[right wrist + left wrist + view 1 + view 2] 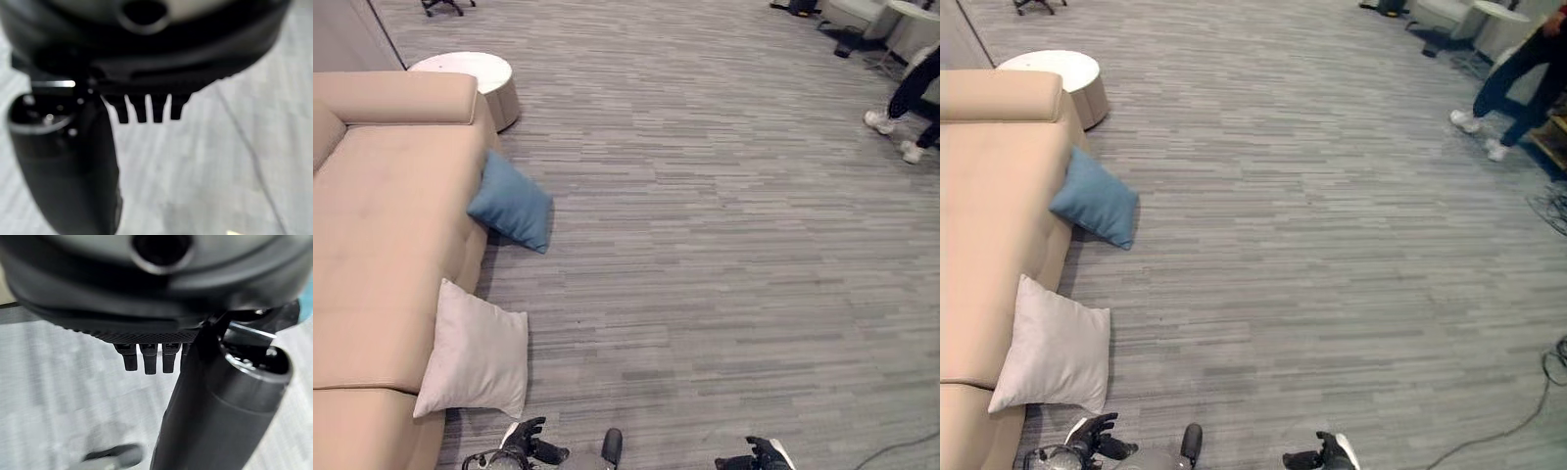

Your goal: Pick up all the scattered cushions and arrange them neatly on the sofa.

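Observation:
A blue cushion (512, 206) stands on the floor, leaning against the front of the beige sofa (382, 225). Nearer to me, a pale grey cushion (475, 354) leans against the same sofa front, also on the floor. My left hand (530, 441) hangs low at the bottom edge, just right of the pale cushion's lower corner and apart from it. In its wrist view the left hand (146, 360) has straight fingers and holds nothing. My right hand (759, 455) hangs over bare floor, and the right hand (142, 110) is likewise open and empty.
A round white side table (475, 78) stands past the sofa's far arm. A person (911, 98) walks at the far right. Wide grey carpet (705, 245) stretches to the right of the sofa. More furniture (1449, 15) stands along the back.

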Controlling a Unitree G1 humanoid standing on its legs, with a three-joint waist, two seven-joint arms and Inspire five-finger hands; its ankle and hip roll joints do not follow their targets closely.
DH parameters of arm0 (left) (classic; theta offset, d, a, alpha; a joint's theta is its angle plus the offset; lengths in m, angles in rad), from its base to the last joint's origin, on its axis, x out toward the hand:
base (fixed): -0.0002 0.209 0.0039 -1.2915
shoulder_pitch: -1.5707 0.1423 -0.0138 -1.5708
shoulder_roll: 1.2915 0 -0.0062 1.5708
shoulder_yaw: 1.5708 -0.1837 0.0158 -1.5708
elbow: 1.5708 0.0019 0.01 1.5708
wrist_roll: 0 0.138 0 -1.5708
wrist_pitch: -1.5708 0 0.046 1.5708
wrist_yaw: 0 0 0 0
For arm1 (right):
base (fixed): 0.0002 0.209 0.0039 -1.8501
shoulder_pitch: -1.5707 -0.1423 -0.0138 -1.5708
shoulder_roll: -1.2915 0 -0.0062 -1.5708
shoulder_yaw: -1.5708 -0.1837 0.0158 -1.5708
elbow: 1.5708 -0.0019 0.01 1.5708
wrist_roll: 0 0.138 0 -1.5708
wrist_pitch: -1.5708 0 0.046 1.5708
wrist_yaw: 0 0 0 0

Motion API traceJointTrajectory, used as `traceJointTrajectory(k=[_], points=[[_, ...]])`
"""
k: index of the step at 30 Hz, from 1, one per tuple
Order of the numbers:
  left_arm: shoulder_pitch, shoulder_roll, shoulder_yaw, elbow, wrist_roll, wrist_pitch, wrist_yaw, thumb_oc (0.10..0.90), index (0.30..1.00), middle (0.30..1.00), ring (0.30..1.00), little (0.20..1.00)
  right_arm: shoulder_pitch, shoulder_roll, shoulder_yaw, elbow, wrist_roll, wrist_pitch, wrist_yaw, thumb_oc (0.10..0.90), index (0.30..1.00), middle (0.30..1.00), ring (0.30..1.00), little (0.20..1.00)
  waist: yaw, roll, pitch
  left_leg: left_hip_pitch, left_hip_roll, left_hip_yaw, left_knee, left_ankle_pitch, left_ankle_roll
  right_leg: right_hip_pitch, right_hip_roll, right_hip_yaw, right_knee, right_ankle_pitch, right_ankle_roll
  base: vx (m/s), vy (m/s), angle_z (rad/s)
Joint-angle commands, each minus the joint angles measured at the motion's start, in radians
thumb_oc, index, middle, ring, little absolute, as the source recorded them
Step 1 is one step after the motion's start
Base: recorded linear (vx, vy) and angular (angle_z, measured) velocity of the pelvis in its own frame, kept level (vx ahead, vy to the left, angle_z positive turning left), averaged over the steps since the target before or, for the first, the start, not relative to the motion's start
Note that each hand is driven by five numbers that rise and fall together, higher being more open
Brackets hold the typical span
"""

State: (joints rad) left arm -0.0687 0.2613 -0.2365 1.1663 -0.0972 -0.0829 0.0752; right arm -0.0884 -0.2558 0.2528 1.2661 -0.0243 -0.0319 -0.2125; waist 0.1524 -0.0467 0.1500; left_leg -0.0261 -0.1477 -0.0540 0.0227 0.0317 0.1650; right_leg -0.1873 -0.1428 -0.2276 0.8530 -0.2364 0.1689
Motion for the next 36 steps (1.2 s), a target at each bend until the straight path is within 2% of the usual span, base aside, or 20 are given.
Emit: traceJointTrajectory(k=[1,3,4,6,8,10,13,14,15,16,17,18,20,22,26,27,29,31,34,36], points=[[-0.007,0.007,0.024,-0.030,-0.019,-0.031,0.017,0.800,0.900,0.900,0.900,0.900,-0.003,-0.054,-0.008,-0.040,-0.022,-0.009,0.000,0.800,0.900,0.900,0.900,0.900,0.035,0.038,-0.010,-0.053,0.034,-0.045,0.111,-0.102,-0.078,0.028,0.003,-0.004,-0.362,0.230,-0.024,0.28,-0.060,0.38],[-0.010,0.009,0.019,-0.031,-0.021,-0.037,0.017,0.800,0.900,0.900,0.900,0.900,-0.009,-0.056,0.000,-0.048,-0.017,-0.012,0.003,0.800,0.900,0.900,0.900,0.900,0.022,0.033,-0.004,-0.025,0.024,-0.077,0.108,-0.118,-0.085,0.009,0.022,0.031,-0.468,0.217,-0.036,0.29,-0.084,0.34],[-0.012,0.009,0.016,-0.025,-0.017,-0.038,0.018,0.800,0.900,0.900,0.900,0.900,-0.011,-0.058,0.004,-0.051,-0.013,-0.014,0.004,0.800,0.900,0.900,0.900,0.900,0.010,0.024,0.000,-0.002,0.016,-0.099,0.103,-0.132,-0.091,-0.010,0.041,0.078,-0.569,0.226,-0.036,0.31,-0.111,0.46],[-0.022,0.004,0.007,-0.012,-0.006,-0.040,0.017,0.800,0.900,0.900,0.900,0.900,-0.008,-0.059,0.004,-0.048,-0.004,-0.015,0.003,0.800,0.900,0.900,0.900,0.900,-0.017,0.010,0.000,0.025,-0.006,-0.152,0.090,-0.141,-0.102,-0.040,0.076,0.181,-0.710,0.274,-0.025,0.32,-0.122,0.67],[-0.028,-0.004,0.000,0.006,0.004,-0.042,0.016,0.800,0.900,0.900,0.900,0.900,-0.003,-0.063,0.000,-0.041,-0.002,-0.011,0.003,0.800,0.900,0.900,0.900,0.900,-0.038,0.010,0.000,0.056,-0.010,-0.205,0.079,-0.153,-0.113,-0.032,0.095,0.216,-0.765,0.305,-0.026,0.29,-0.126,0.79],[-0.018,-0.016,0.006,0.029,0.010,-0.042,0.020,0.800,0.900,0.900,0.900,0.900,0.009,-0.063,0.005,-0.031,-0.013,-0.010,0.003,0.800,0.900,0.900,0.900,0.900,-0.041,0.005,-0.014,0.066,-0.002,-0.219,0.086,-0.169,-0.129,0.001,0.080,0.192,-0.803,0.317,-0.038,0.23,-0.139,1.03],[-0.017,-0.026,0.006,0.032,0.007,-0.041,0.021,0.800,0.900,0.900,0.900,0.900,0.015,-0.067,0.001,-0.027,-0.003,-0.014,-0.002,0.800,0.900,0.900,0.900,0.900,-0.041,0.004,-0.017,0.041,0.019,-0.223,0.123,-0.154,-0.164,0.032,0.079,0.150,-0.827,0.310,-0.051,0.09,-0.100,1.06],[-0.018,-0.030,0.009,0.028,0.002,-0.041,0.019,0.800,0.900,0.900,0.900,0.900,0.013,-0.068,-0.003,-0.027,0.005,-0.018,-0.005,0.800,0.900,0.900,0.900,0.900,-0.039,0.001,-0.012,0.009,0.030,-0.197,0.163,-0.147,-0.179,0.050,0.068,0.117,-0.837,0.302,-0.054,0.09,-0.169,0.77],[-0.018,-0.035,0.008,0.023,-0.005,-0.040,0.017,0.800,0.900,0.900,0.900,0.900,0.008,-0.076,-0.002,-0.027,0.012,-0.022,-0.010,0.800,0.900,0.900,0.900,0.900,-0.032,-0.007,0.006,-0.066,0.060,-0.115,0.259,-0.141,-0.189,0.083,0.053,0.069,-0.842,0.282,-0.066,0.06,-0.144,0.93],[-0.018,-0.036,0.007,0.020,-0.010,-0.039,0.017,0.800,0.900,0.900,0.900,0.900,0.007,-0.081,0.000,-0.026,0.012,-0.022,-0.011,0.800,0.900,0.900,0.900,0.900,-0.029,-0.010,0.013,-0.089,0.075,-0.077,0.288,-0.137,-0.189,0.097,0.046,0.050,-0.844,0.273,-0.071,0.03,-0.104,1.04],[-0.018,-0.036,0.007,0.020,-0.011,-0.039,0.017,0.800,0.900,0.900,0.900,0.900,0.006,-0.081,0.000,-0.026,0.012,-0.022,-0.011,0.800,0.900,0.900,0.900,0.900,-0.029,-0.009,0.013,-0.092,0.076,-0.077,0.293,-0.139,-0.189,0.096,0.047,0.049,-0.844,0.273,-0.072,0.03,-0.096,1.15],[-0.020,-0.037,0.003,0.030,-0.006,-0.035,0.019,0.800,0.900,0.900,0.900,0.900,0.008,-0.086,-0.005,-0.023,0.018,-0.027,-0.016,0.800,0.900,0.900,0.900,0.900,-0.031,-0.013,0.018,-0.103,0.119,0.008,0.282,-0.145,-0.188,0.130,0.041,-0.004,-0.849,0.245,-0.081,0.05,-0.088,1.03],[-0.028,-0.040,-0.011,0.035,0.009,-0.031,0.016,0.800,0.900,0.900,0.900,0.900,0.013,-0.088,-0.019,-0.025,0.035,-0.029,-0.019,0.800,0.900,0.900,0.900,0.900,-0.041,-0.019,0.020,-0.124,0.159,0.099,0.237,-0.137,-0.186,0.162,0.034,-0.062,-0.859,0.224,-0.084,0.07,-0.082,1.11],[-0.038,-0.039,-0.019,0.033,0.016,-0.031,0.013,0.800,0.900,0.900,0.900,0.900,0.019,-0.086,-0.032,-0.028,0.046,-0.034,-0.024,0.800,0.900,0.900,0.900,0.900,-0.051,-0.020,0.017,-0.145,0.167,0.147,0.190,-0.106,-0.190,0.180,0.034,-0.109,-0.868,0.215,-0.081,0.07,-0.037,1.12],[-0.038,-0.039,-0.019,0.033,0.016,-0.031,0.013,0.800,0.900,0.900,0.900,0.900,0.019,-0.086,-0.032,-0.028,0.046,-0.034,-0.024,0.800,0.900,0.900,0.900,0.900,-0.052,-0.020,0.016,-0.145,0.166,0.146,0.189,-0.105,-0.190,0.180,0.033,-0.110,-0.868,0.215,-0.081,0.07,0.001,0.71],[-0.049,-0.037,-0.022,0.023,0.013,-0.030,0.009,0.800,0.900,0.900,0.900,0.900,0.023,-0.084,-0.039,-0.027,0.051,-0.027,-0.029,0.800,0.900,0.900,0.900,0.900,-0.050,-0.018,0.012,-0.201,0.184,0.238,0.134,-0.052,-0.211,0.231,0.043,-0.165,-0.882,0.175,-0.076,0.31,0.037,-0.29],[-0.035,-0.032,0.001,0.035,0.009,-0.029,0.008,0.800,0.900,0.900,0.900,0.900,0.021,-0.064,-0.029,-0.027,0.041,-0.027,-0.021,0.800,0.900,0.900,0.900,0.900,-0.033,-0.023,0.002,-0.182,0.165,0.215,0.100,-0.032,-0.190,0.242,0.040,-0.188,-0.864,0.179,-0.078,0.23,0.126,0.39],[-0.035,-0.031,0.001,0.036,0.009,-0.029,0.008,0.800,0.900,0.900,0.900,0.900,0.021,-0.064,-0.029,-0.027,0.041,-0.027,-0.021,0.800,0.900,0.900,0.900,0.900,-0.034,-0.023,0.002,-0.181,0.165,0.215,0.098,-0.032,-0.190,0.243,0.040,-0.189,-0.864,0.179,-0.078,0.11,0.121,0.98],[-0.014,-0.023,0.025,0.052,0.012,-0.026,-0.001,0.800,0.900,0.900,0.900,0.900,0.025,-0.046,-0.021,-0.029,0.026,-0.028,-0.010,0.800,0.900,0.900,0.900,0.900,-0.010,-0.034,-0.023,-0.139,0.132,0.175,0.063,-0.047,-0.166,0.253,0.020,-0.180,-0.833,0.167,-0.061,0.18,0.180,0.21],[-0.010,-0.011,0.033,0.045,0.018,-0.024,-0.008,0.800,0.900,0.900,0.900,0.900,0.023,-0.044,-0.015,-0.034,0.012,-0.027,0.001,0.800,0.900,0.900,0.900,0.900,0.004,-0.030,-0.027,-0.120,0.108,0.148,0.051,-0.058,-0.142,0.230,-0.011,-0.167,-0.730,0.163,-0.046,0.18,0.246,0.14]])
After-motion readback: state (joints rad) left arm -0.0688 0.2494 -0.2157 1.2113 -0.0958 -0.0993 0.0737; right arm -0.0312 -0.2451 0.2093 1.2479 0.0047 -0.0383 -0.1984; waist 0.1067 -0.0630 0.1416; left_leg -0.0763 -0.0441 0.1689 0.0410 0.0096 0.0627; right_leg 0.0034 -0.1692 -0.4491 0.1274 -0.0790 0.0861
